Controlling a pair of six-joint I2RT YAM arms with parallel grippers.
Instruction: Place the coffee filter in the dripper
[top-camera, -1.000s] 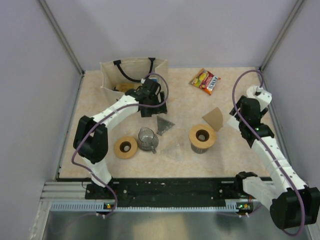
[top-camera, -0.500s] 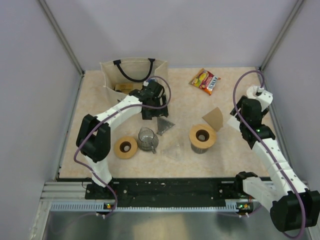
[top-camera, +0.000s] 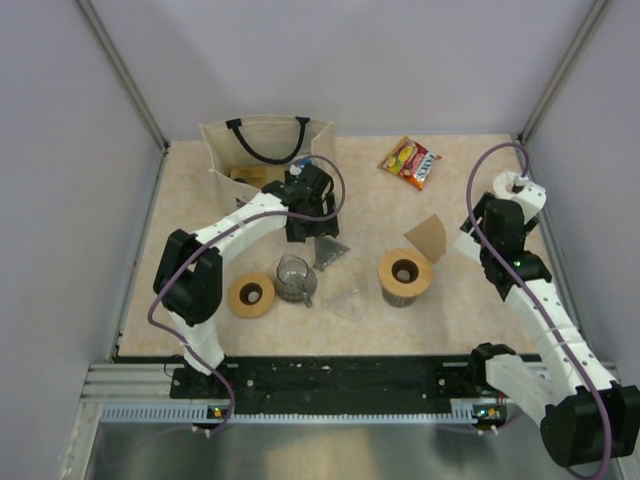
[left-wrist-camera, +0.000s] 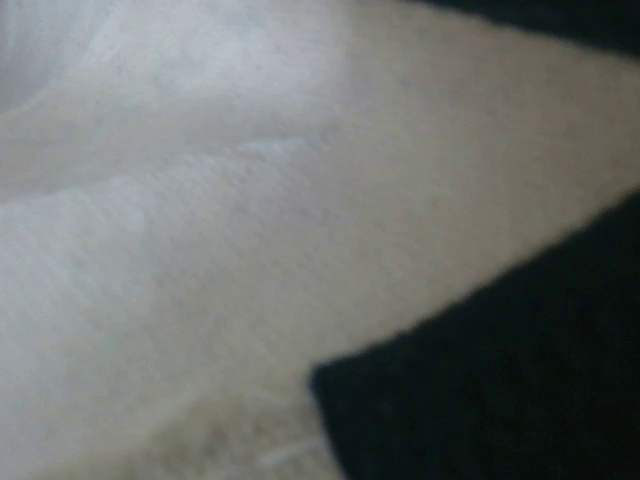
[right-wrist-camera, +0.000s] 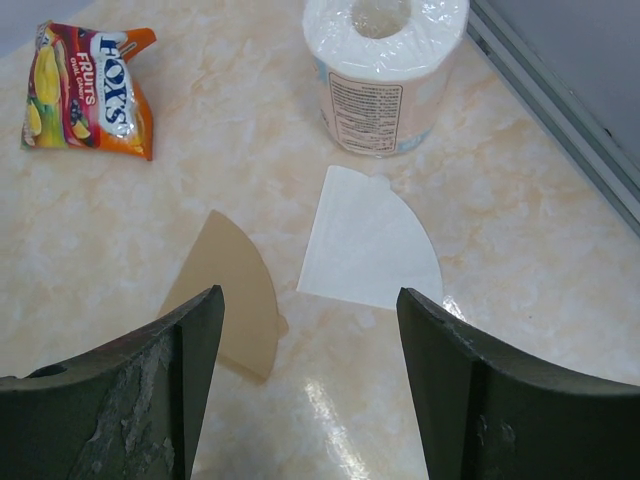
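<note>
Toward the near edge of the table (top-camera: 370, 205), right of middle, dripper (top-camera: 405, 272): upright, dark hole showing.
Filters: brown filter (right-wrist-camera: 225, 295) and white filter (right-wrist-camera: 370, 250) lie flat, side by side, near the right edge.
Right pincer (right-wrist-camera: 310, 315): fingers apart above both, holding nothing.
Left pincer (top-camera: 318, 232): over grey cone (top-camera: 328, 252) near glass cup (top-camera: 293, 278); grip cannot be told.
Around: paper roll (right-wrist-camera: 385, 70), candy bag (right-wrist-camera: 90, 90).

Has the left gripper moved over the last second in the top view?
Yes. The left gripper has shifted slightly to the right, away from the tote bag that stays fixed behind it.
</note>
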